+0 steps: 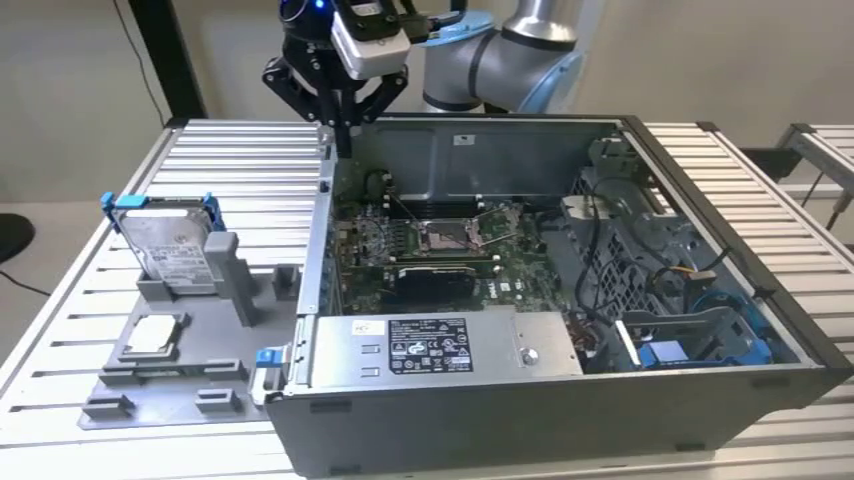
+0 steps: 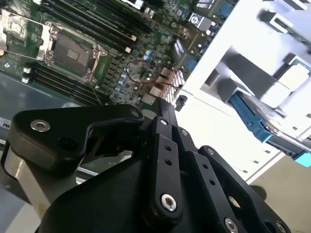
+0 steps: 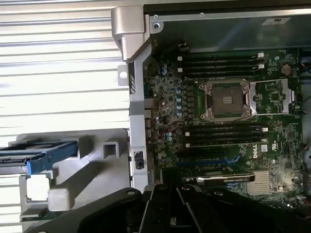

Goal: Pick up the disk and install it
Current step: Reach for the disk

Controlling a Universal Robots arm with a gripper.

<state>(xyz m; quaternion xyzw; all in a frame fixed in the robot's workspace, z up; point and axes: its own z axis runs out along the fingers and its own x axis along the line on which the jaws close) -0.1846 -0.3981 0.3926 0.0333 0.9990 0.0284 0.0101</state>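
Observation:
The disk point(image 1: 170, 243), silver-grey with a white label and a blue carrier, stands upright in a grey holder point(image 1: 174, 350) on the table, at the exterior view's left of the open computer case point(image 1: 561, 400). Its blue carrier edge appears in the second wrist view point(image 2: 256, 122) and in the first wrist view point(image 3: 44, 156). My gripper point(image 1: 346, 138) hangs above the case's back left corner, over the wall next to the motherboard point(image 3: 228, 111). Its black fingers point(image 2: 164, 115) are shut together with nothing between them. It is well apart from the disk.
A small square silver chip point(image 1: 152, 335) lies on the grey holder in front of the disk. A grey labelled power-supply box point(image 1: 434, 347) sits at the case's front. A blue drive bay point(image 1: 694, 345) with cables is at the case's right. The slatted table point(image 1: 240, 160) surrounds the case.

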